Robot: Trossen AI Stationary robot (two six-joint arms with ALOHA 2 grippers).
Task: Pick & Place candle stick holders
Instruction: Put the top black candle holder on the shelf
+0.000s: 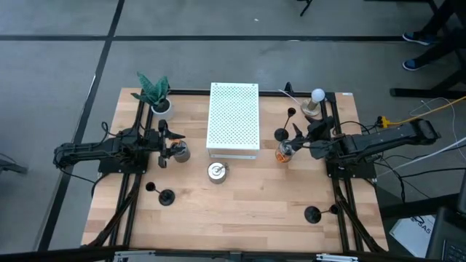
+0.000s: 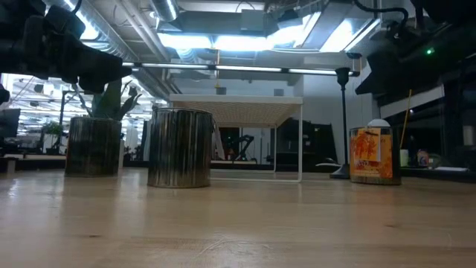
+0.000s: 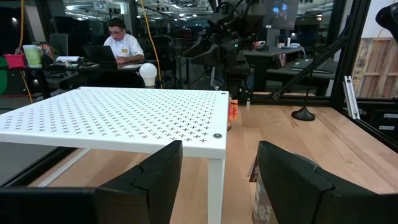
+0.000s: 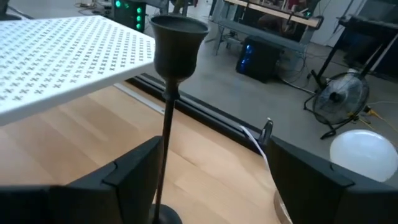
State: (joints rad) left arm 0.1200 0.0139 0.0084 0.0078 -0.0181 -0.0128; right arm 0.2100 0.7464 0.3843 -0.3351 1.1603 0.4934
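A slim black candlestick (image 4: 166,124) stands upright on the table, and its cup top (image 4: 178,38) rises between my right gripper's fingers. My right gripper (image 4: 211,180) is open; its fingers stand on either side of the stem without holding it. In the high view this gripper (image 1: 294,143) is right of the white shelf, by the candlestick (image 1: 280,135). Two more candlesticks stand near the front left (image 1: 166,196) and front right (image 1: 313,213). My left gripper (image 1: 172,138) is open and empty, left of the shelf, beside a silver tin (image 1: 180,151).
A white perforated shelf (image 1: 234,120) stands mid-table. An orange can (image 1: 284,153) sits by my right gripper. A second silver tin (image 1: 216,172) stands in front of the shelf. A potted plant (image 1: 155,91) is far left, a white bulb (image 1: 317,95) far right. A person sits beyond the table (image 3: 121,43).
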